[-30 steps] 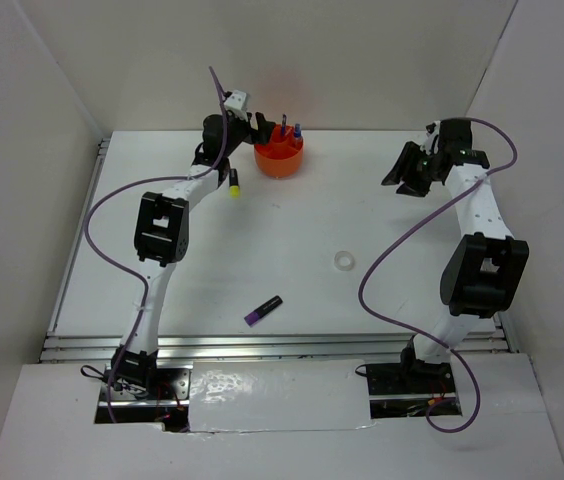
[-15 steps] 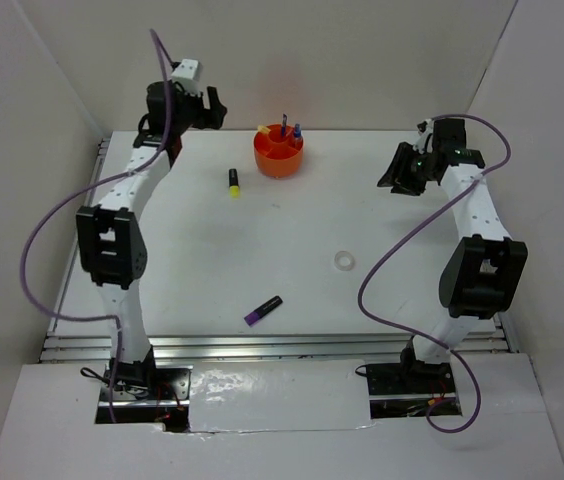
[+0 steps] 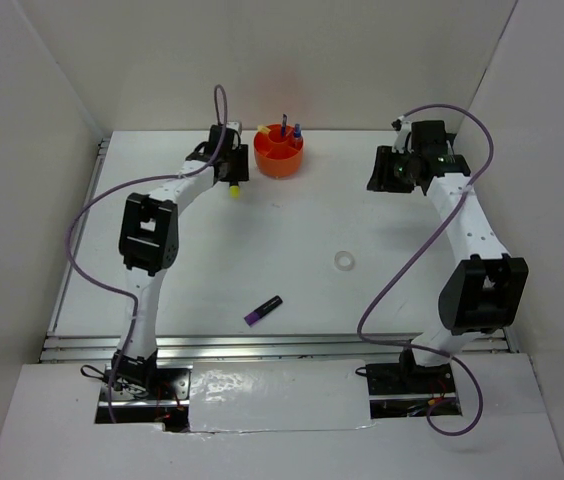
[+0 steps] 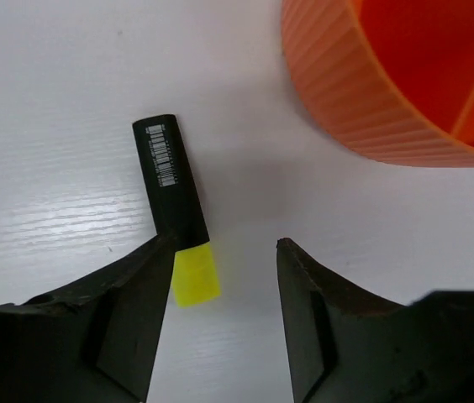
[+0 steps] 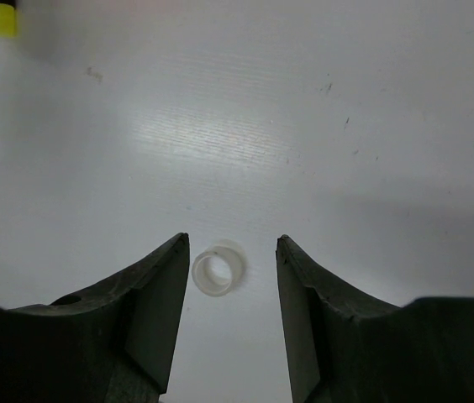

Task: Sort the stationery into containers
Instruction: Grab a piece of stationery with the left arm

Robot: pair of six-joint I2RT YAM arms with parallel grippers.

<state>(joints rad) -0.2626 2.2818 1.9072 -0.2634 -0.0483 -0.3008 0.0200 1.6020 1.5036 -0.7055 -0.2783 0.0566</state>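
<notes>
On the white table (image 3: 292, 230), just left of the orange organiser (image 3: 279, 152), the yellow highlighter's (image 4: 176, 218) end is framed by the wide-spread left gripper (image 4: 224, 243); the right gripper (image 5: 233, 239), likewise spread, is held well right of the organiser.

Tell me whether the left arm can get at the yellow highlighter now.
Probably yes: the left gripper hangs open over the yellow highlighter, which lies uncovered by one finger, off-centre; the orange organiser stands apart.

The top camera looks down from above and behind the arm bases (image 3: 137, 375) over the whole table (image 3: 186, 259). The left wrist camera, close, faces down at the yellow highlighter (image 4: 174, 197) and orange organiser (image 4: 363, 92). The right wrist camera, farther off, faces down at the tape ring (image 5: 218, 270). The top view shares all three.
</notes>
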